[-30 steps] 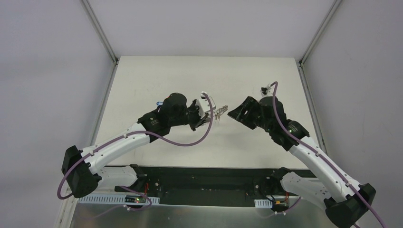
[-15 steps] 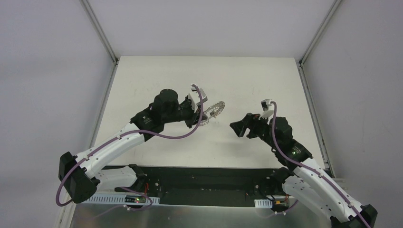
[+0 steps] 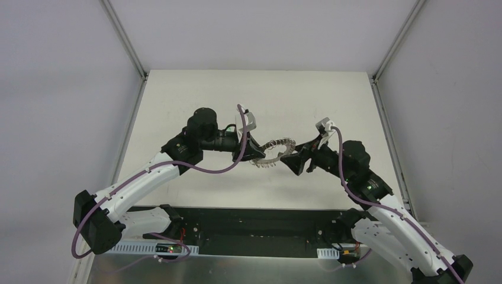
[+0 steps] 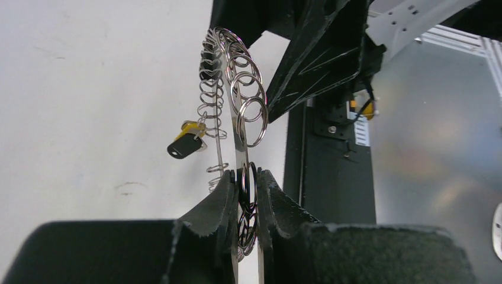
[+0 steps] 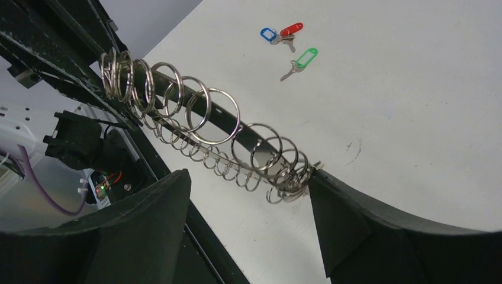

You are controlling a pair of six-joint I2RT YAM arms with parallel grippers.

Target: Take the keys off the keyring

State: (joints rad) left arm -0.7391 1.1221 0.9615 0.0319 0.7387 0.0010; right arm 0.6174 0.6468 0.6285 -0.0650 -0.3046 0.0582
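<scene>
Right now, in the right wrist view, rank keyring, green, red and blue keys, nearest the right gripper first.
1. keyring, between the right gripper fingers.
2. green key, on the table beyond.
3. red key and blue key, farthest, together: too close to call.

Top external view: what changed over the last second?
The left pincer turned the keyring from edge-on to face-up. The right pincer drew back toward its base, then returned, open, to straddle the ring's right side. Unchanged: left pincer shut on the keyring.
</scene>
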